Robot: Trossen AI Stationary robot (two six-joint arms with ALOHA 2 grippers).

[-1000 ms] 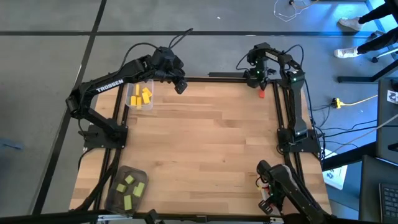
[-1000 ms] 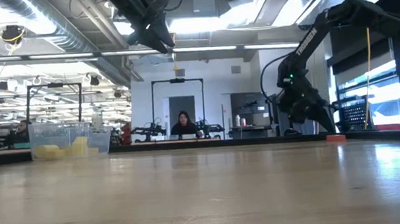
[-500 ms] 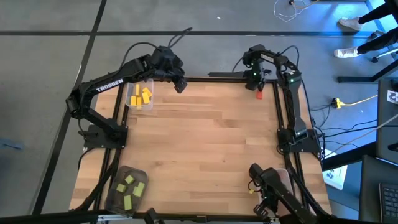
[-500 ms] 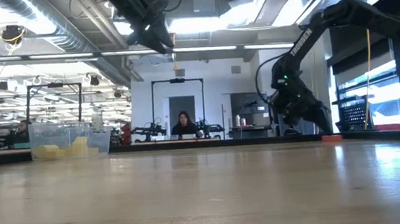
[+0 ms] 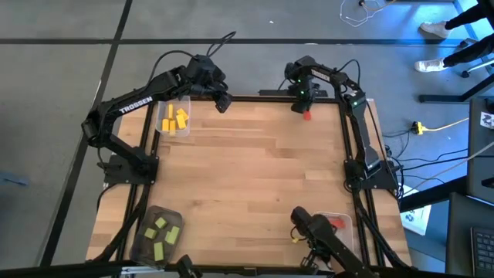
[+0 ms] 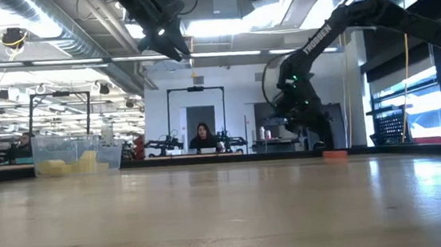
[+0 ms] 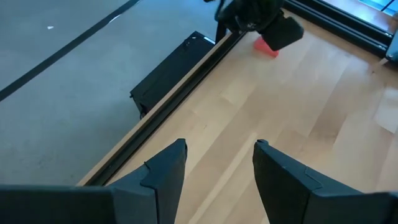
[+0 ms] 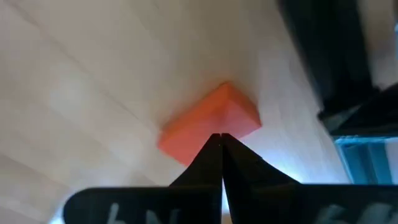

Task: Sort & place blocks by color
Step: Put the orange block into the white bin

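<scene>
One red block (image 5: 306, 116) flat on the table (image 5: 255, 177), up by the far edge, just beside the black rail (image 5: 270, 94) and not in any tray. Right at it, the right claw (image 5: 301, 106), fingers pressed together with nothing between them, tips down at the block's side and seeming to touch it. Probably set there to nudge the block away from the rail, since a block so near the edge looks hard to pinch. Must open before any grab. Farther along the same far edge, the left claw (image 5: 222, 103), up in the air, fingers apart and empty, pointed toward the red block. Likely just waiting. Near that claw, yellow blocks (image 5: 174, 120) piled in a clear tray (image 5: 160, 133) at the far left corner. Green blocks (image 5: 160, 235) in a dark tray (image 5: 147, 251) at the near left corner. A little red (image 5: 336, 223) in a second clear tray (image 5: 345, 216) at the near right corner, most likely the home for this last red block, well apart from it across the table. Table of pale wood boards, smooth and a bit shiny, easy for sliding a small block. All around, grey floor (image 5: 62, 46) with dark lines. Beyond the table, a big bright room with long ceiling lights, more machines, and a person (image 6: 203, 134) far off at the back.
</scene>
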